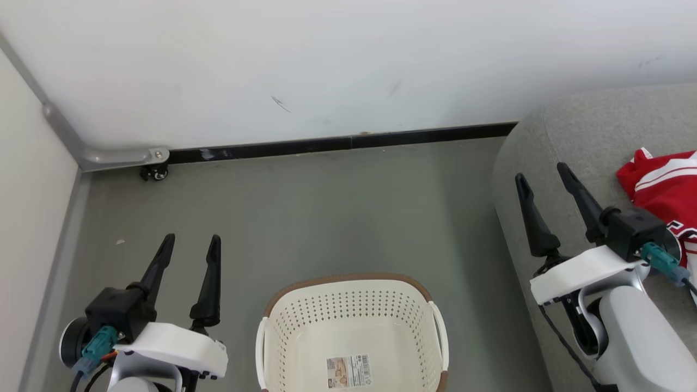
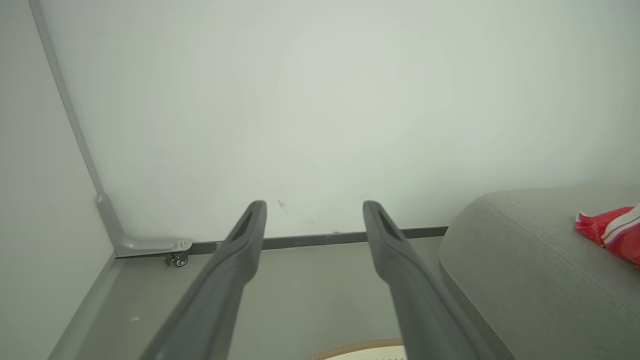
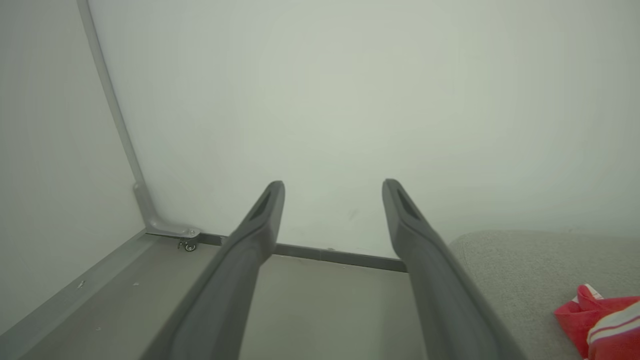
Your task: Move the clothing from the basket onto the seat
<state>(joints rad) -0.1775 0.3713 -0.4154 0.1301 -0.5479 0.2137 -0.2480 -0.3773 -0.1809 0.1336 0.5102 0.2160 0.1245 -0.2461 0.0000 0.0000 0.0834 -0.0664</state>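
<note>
The cream basket [image 1: 283, 332] with a brown rim stands on the floor at the bottom centre; only a label lies on its bottom. Its rim [image 2: 360, 347] peeks in at the bottom of the left wrist view. Red and white clothing [image 1: 667, 190] lies on the grey seat [image 1: 572, 141] at the right, also seen as clothing [image 2: 612, 232] on the seat [image 2: 525, 260] and as clothing [image 3: 600, 320] on the seat [image 3: 520, 265]. My left gripper [image 1: 191, 240] [image 2: 314, 209] hangs open left of the basket. My right gripper [image 1: 542, 175] [image 3: 334, 189] hangs open over the seat's left edge, beside the clothing.
A white wall with a black baseboard [image 1: 348, 142] closes the far side. A grey metal bracket with a small castor [image 1: 155, 172] sits in the left corner, where a pale panel [image 1: 27, 207] runs along the left. Grey floor [image 1: 326, 218] lies between basket and wall.
</note>
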